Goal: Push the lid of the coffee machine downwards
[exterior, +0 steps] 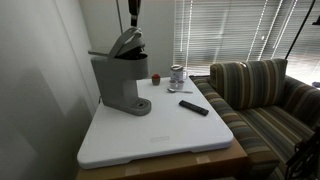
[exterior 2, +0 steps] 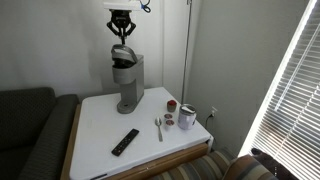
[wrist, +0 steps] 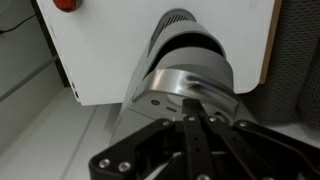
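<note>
The grey coffee machine (exterior: 118, 82) stands at the back of the white table (exterior: 150, 135); it shows in both exterior views (exterior 2: 128, 82). Its lid (exterior: 125, 43) is raised and tilted open (exterior 2: 123, 54). My gripper (exterior: 133, 28) hangs right above the lid (exterior 2: 121, 36). In the wrist view the two fingers (wrist: 195, 120) are shut together with nothing between them, and their tips rest at the shiny curved handle of the lid (wrist: 190, 65).
A black remote (exterior: 194, 107) lies on the table's front part (exterior 2: 125, 142). A small red jar (exterior 2: 171, 105), a mug (exterior 2: 188, 117) and a spoon (exterior 2: 159, 128) stand near one edge. A striped sofa (exterior: 265, 100) adjoins the table. A wall is close behind the machine.
</note>
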